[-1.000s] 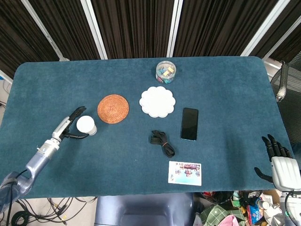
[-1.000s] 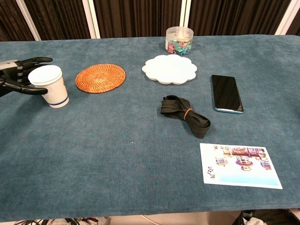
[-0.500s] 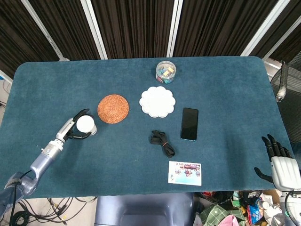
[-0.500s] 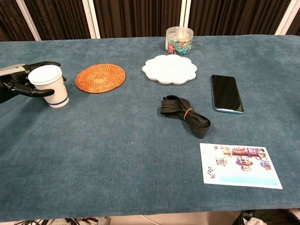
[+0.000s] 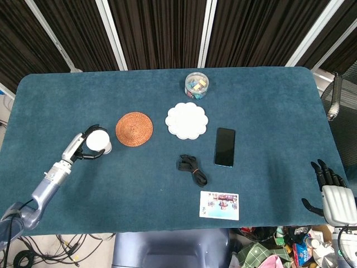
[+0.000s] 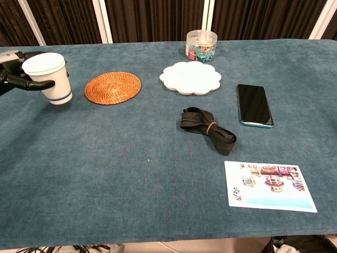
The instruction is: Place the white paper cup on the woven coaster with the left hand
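1. While its fingers wrap the upper part of the white paper cup (image 6: pixel 47 77), the left hand (image 6: pixel 13 74) grips that cup just left of the woven coaster (image 6: pixel 112 87), cup and coaster apart.
2. Seen from the head view, the cup (image 5: pixel 98 140) sits in the same hand (image 5: pixel 83 148), beside the coaster's (image 5: pixel 134 128) left edge, with the arm trailing off toward the table's near left corner.
3. The cup's base hangs just above the blue table cloth (image 6: pixel 131 174).
4. Right of the coaster lies a white scalloped coaster (image 6: pixel 190 77), and behind that stands a clear jar of clips (image 6: pixel 201 44).
5. Farther right of the coaster lies a dark phone (image 6: pixel 254 105); a black strap (image 6: pixel 207 129) lies nearer the front, with a printed card (image 6: pixel 269 192) nearer still.
6. Far to the coaster's right, off the table's front corner, the right hand (image 5: pixel 329 184) holds nothing, its dark fingers spread upward.
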Robot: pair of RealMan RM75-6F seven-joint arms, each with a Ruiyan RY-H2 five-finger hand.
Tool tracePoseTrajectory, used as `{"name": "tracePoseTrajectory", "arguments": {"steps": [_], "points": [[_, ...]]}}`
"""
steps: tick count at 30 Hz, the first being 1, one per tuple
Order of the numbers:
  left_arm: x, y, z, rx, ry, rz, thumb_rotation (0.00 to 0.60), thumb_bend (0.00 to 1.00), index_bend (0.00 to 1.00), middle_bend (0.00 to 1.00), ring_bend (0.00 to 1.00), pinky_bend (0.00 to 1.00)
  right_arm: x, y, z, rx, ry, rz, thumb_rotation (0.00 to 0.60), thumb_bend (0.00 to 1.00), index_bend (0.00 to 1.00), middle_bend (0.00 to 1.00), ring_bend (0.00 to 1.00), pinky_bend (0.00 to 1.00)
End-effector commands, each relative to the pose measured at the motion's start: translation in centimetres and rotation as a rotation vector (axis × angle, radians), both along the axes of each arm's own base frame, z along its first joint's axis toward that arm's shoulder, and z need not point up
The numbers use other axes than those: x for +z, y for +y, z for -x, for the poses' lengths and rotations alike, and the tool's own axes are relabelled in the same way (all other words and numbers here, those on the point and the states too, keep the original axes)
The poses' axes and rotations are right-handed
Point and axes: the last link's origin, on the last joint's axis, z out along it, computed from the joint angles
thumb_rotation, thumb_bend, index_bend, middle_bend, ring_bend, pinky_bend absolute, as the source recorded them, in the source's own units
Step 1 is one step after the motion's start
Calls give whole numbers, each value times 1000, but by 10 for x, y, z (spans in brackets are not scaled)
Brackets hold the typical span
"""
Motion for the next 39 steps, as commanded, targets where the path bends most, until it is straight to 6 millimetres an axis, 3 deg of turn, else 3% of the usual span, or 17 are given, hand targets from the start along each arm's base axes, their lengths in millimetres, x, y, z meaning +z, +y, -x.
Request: {"name": "tracePoseTrajectory", "arguments": {"steps": [1,7,16,30,39], "points": [[17,10,-14,-25,-26,-42,600,371,266,333,9,47,0,0,0,-1,1,0,600,110,60,15,111,184],[28,39,-37,19,-62,-48,600,370,257,331,9,47,0,0,0,-8,-2,-2,600,109,60,15,112,185],[17,71,-47,123,-77,-10,600,369,253,326,9,47,0,-1,1,-3,1,2,600,109,61,15,112,185],[-34,86,-47,185,21,33,600,355,246,324,9,47,0,-1,0,-7,-24,-12,600,108,61,16,112,184],[-54,90,-62,171,21,37,600,340,243,314,7,47,1,0,0,-7,-33,-20,600,109,61,16,112,184]]}}
